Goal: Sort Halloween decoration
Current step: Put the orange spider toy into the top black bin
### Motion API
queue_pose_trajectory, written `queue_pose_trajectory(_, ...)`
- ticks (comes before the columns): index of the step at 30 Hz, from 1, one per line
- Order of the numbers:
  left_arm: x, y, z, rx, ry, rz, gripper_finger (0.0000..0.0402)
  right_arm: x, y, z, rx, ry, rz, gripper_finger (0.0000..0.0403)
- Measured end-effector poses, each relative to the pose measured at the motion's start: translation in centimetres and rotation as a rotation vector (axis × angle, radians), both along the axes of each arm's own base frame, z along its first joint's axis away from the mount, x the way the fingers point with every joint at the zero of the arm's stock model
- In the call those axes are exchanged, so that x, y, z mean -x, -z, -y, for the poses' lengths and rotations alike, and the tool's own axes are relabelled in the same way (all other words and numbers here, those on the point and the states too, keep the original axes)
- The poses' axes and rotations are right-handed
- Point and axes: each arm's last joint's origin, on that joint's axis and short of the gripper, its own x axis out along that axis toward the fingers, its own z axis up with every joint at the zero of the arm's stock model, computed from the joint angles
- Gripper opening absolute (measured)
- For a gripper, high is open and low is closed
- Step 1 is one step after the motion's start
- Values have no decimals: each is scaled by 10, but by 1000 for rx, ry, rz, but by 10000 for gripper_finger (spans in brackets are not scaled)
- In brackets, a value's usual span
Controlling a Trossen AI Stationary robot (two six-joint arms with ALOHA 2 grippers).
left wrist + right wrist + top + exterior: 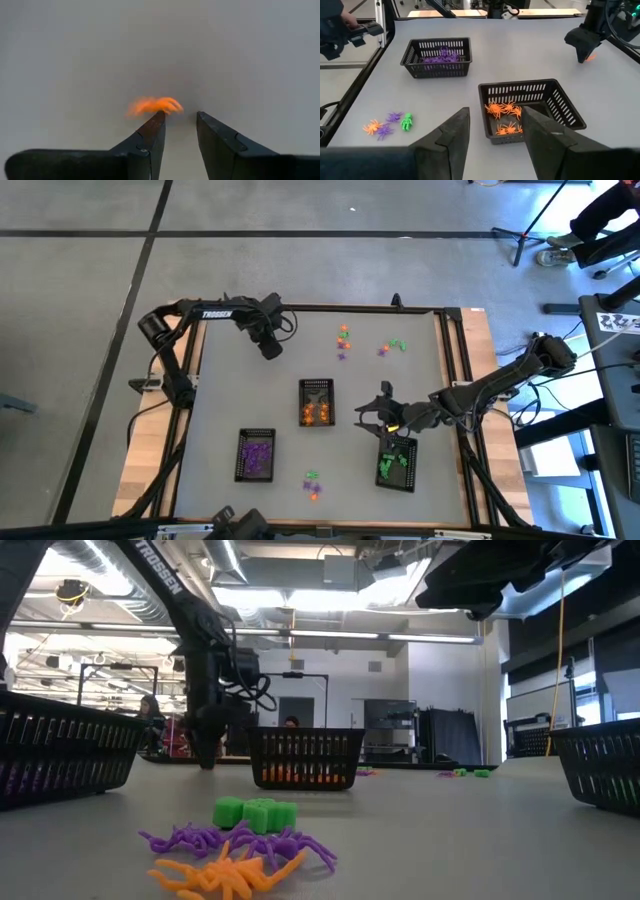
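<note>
- Three black trays of open plastic mesh, rectangular with flaring walls, stand on the smooth grey table (pixel 220 400): the middle tray (pixel 316 401) holds orange spiders, the near-left tray (pixel 255 454) purple ones, the near-right tray (pixel 398 464) green pieces.
- The Halloween decoration is partly loose. One small cluster (pixel 313 484) lies at the near edge between the purple and green trays: leggy orange and purple spiders, splayed flat, with blocky green pieces just behind them.
- A second scatter (pixel 343 340) of orange and purple lies at the far side, with green and purple bits (pixel 395 346) to its right.
- The spiders spread in all directions; no long axis can be told.
- The left gripper (pixel 270 346) points down at the far-left table, fingers a narrow gap apart, nothing between them; a blurred orange trinket (pixel 154 105) lies just past their tips.
- The right gripper (pixel 378 413) hangs between the middle tray and the green tray, fingers moderately parted and empty.
</note>
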Motion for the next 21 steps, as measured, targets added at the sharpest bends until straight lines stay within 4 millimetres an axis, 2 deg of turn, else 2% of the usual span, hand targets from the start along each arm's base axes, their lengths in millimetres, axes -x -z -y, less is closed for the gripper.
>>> queue_pose_trajectory(10,-2,1,-2,-25,-21,8,99,0,1,0,2,0,-7,175)
queue_pose_trajectory(13,-3,1,-2,-30,-20,11,73,0,1,0,3,0,-7,175)
queue_pose_trajectory(17,-3,1,-2,-32,-20,14,16,0,1,0,6,-1,-7,175)
queue_pose_trajectory(21,-3,-1,0,-28,-11,2,2,0,1,0,7,-2,-8,175)
